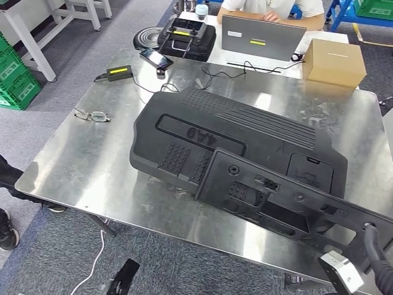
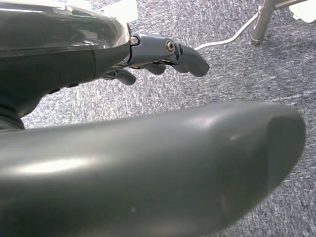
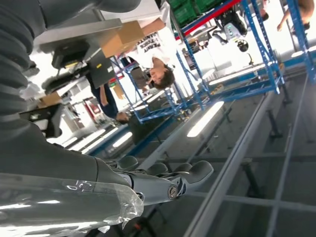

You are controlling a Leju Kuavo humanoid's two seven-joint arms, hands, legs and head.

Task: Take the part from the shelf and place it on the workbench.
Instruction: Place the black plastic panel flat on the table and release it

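Note:
A long black frame-like part (image 1: pixel 287 200) lies tilted across the near right of the steel workbench (image 1: pixel 93 166). Its far end rests on a large black ribbed cover (image 1: pixel 231 132) and its near end stays inside the near table edge. My right arm (image 1: pixel 342 273) comes up at the lower right, just by that near end; I cannot tell if it touches the part. My right hand (image 3: pixel 168 180) has its fingers stretched out with nothing between them and the thumb. My left hand (image 2: pixel 164 54) hangs over grey carpet, fingers straight and holding nothing.
On the bench lie glasses (image 1: pixel 91 115), a small black box with a yellow label (image 1: pixel 119 72), a phone (image 1: pixel 156 58) and cables (image 1: pixel 222 74). Behind stand a black case (image 1: pixel 186 37), a laptop (image 1: pixel 263 38), a cardboard box (image 1: pixel 334 61) and a seated person (image 1: pixel 273 7). Green crates (image 1: pixel 14 80) sit far left.

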